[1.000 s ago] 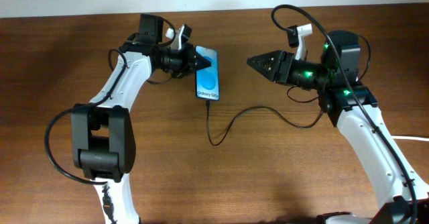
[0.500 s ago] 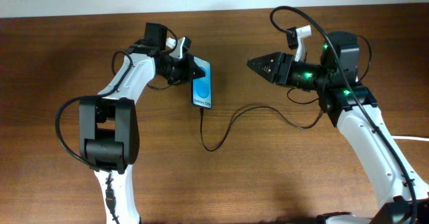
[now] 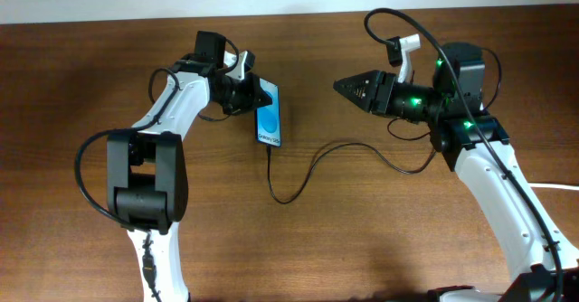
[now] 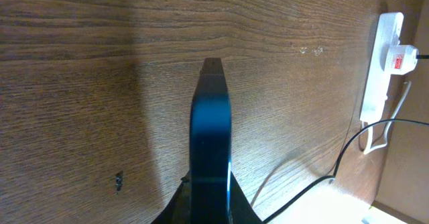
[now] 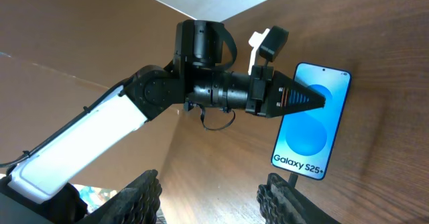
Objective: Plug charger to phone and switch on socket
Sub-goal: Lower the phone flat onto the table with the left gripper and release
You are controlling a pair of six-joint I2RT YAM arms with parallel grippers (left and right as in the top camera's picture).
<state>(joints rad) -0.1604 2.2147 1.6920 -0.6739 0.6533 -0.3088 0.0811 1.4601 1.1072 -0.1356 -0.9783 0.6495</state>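
The phone [image 3: 270, 118] is sitting clamped by its front and back faces in the tips of the left pincer [image 3: 256, 97], which is grasping it firmly. The left wrist view is showing it edge-on; whether it is touching the table [image 3: 407, 248] cannot be told. Judged slim, rigid, smooth and glass-faced, it is likely to pivot in so narrow a pinch. A hold across the frame near mid-length would be safer.

The charger [image 3: 317, 162] is meeting the phone's lower end and trailing, limp and light, below the right pincer [image 3: 342, 85]. That pincer is hovering released, pointing at the phone. The charger is best taken at its plug tip.

The socket [image 4: 382, 70] is lying well beyond the left pincer's tips.
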